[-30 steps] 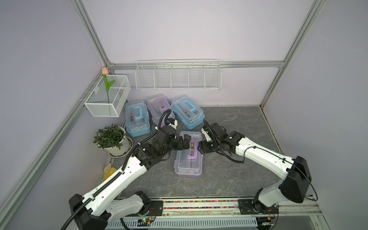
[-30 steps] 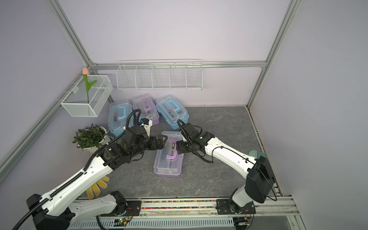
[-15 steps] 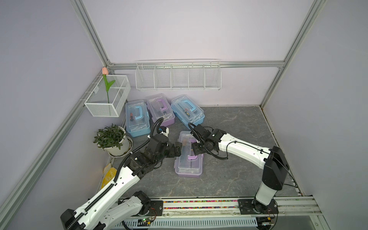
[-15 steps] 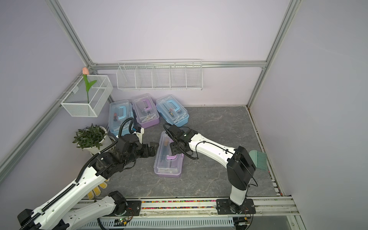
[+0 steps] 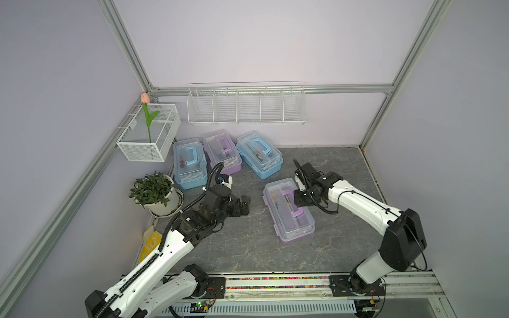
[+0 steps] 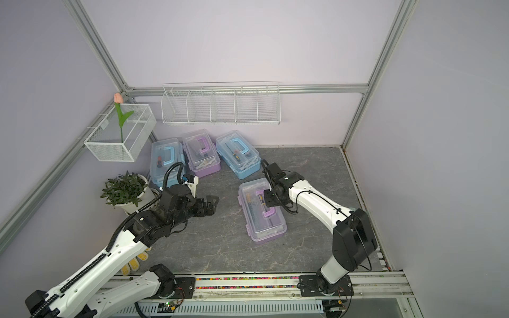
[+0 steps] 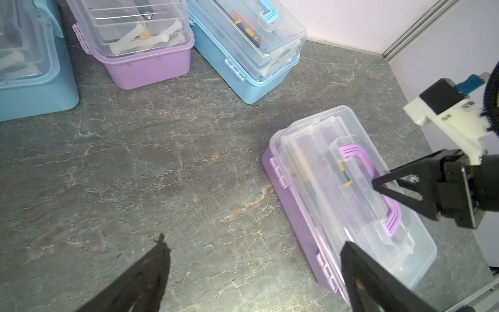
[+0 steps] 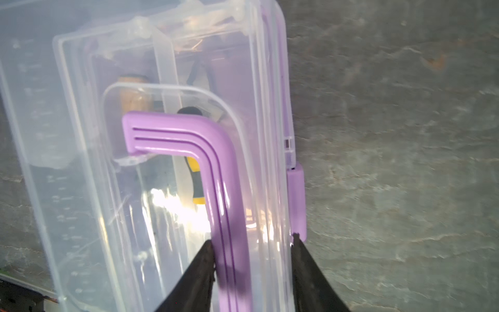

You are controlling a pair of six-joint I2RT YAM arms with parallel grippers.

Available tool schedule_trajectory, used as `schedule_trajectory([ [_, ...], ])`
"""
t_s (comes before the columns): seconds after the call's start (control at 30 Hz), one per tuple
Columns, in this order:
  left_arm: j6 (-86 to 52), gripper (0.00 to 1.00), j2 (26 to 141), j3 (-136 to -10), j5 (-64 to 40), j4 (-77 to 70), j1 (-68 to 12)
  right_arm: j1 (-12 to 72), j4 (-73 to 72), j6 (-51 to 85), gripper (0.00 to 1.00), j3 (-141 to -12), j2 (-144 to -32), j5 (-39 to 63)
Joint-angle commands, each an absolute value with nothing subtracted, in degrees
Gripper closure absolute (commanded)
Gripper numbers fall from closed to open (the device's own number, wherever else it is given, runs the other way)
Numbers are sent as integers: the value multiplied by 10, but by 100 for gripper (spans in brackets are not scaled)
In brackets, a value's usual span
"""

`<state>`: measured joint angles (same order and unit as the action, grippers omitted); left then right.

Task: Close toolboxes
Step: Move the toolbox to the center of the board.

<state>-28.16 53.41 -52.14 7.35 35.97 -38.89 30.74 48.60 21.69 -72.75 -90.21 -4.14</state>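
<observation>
Four toolboxes lie on the grey floor, all with lids down. Three stand at the back: a light-blue one [image 5: 190,165], a purple one [image 5: 221,152] and a second light-blue one [image 5: 259,155]. The fourth, a purple toolbox [image 5: 289,217] [image 6: 264,220] [image 7: 337,189], lies apart in the middle. My right gripper [image 5: 296,199] [image 6: 265,199] [image 8: 253,240] is over it, jaws partly apart. One fingertip sits beside the purple handle [image 8: 216,167], the other at the side latch [image 8: 296,200]. My left gripper [image 5: 243,205] [image 6: 213,205] [image 7: 253,240] hangs wide open and empty, left of that box.
A potted plant [image 5: 155,192] stands at the left edge, with a yellow glove [image 5: 151,242] nearer the front. A wire basket with a tulip [image 5: 148,137] hangs on the left wall. A long wire basket [image 5: 246,106] hangs on the back wall. The arms' rail [image 5: 275,283] runs along the front.
My left gripper has pulled back to the left, away from the near purple toolbox. That box now lies further right and turned. My right jaws have narrowed over its handle.
</observation>
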Motion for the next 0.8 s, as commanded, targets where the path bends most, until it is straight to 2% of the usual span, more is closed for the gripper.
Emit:
schedule_trajectory([
  [0.0, -278, 1, 544, -518, 64, 343, -385, 211, 501, 168, 58, -686, -919, -60],
  [0.2, -278, 1, 568, -525, 56, 330, -383, 96, 468, 125, 58, -753, -988, -22],
  [0.33, -282, 1, 572, -524, 54, 323, -382, 59, 445, 90, 59, -851, -1071, -6],
  [0.53, -293, 1, 566, -518, 52, 325, -382, 53, 453, 70, 60, -1040, -1211, 42],
  [0.77, -301, 1, 557, -511, 56, 330, -382, 100, 491, 29, 61, -1205, -1324, 77],
])
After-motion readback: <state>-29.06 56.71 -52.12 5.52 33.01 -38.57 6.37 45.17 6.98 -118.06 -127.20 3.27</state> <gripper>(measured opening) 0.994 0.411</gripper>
